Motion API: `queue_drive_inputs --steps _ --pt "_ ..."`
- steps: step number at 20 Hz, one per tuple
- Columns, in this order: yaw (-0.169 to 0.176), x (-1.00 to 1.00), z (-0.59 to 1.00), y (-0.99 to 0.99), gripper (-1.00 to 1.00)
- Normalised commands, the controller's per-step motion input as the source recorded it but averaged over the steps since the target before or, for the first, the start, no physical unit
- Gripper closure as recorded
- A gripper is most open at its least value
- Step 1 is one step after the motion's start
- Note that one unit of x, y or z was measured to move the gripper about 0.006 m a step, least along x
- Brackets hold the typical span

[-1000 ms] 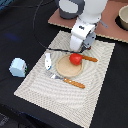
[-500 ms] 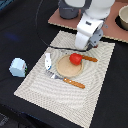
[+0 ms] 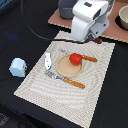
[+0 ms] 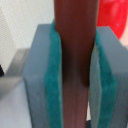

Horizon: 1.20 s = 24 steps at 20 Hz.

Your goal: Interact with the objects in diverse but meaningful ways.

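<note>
Pincer (image 4: 74, 75) clamped on the sausage (image 4: 74, 45), above the mat's (image 3: 95, 80) far edge; tomato (image 3: 75, 58) sits on plate (image 3: 64, 69).

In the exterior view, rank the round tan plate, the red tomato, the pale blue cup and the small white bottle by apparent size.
Largest to smallest as they look:
1. round tan plate
2. pale blue cup
3. red tomato and small white bottle: too alike to rank; the tomato is rounder, the bottle longer and thinner.

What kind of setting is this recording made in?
Probably a lab tabletop staged as a toy place setting: a striped placemat on a black surface, a tan plate holding a red tomato, and a fork.
</note>
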Motion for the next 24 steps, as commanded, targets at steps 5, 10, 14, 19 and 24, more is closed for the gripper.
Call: queue_drive_inputs --steps 5,10,14,19,24 --pt "-0.009 -0.61 -0.02 -0.7 1.0" --pt "0.0 -0.54 -0.08 -0.84 1.0" --pt "0.0 -0.32 -0.09 -0.96 1.0" --pt "0.0 -0.11 -0.11 -1.0 1.0" --pt "0.001 0.0 -0.31 -0.53 1.0"
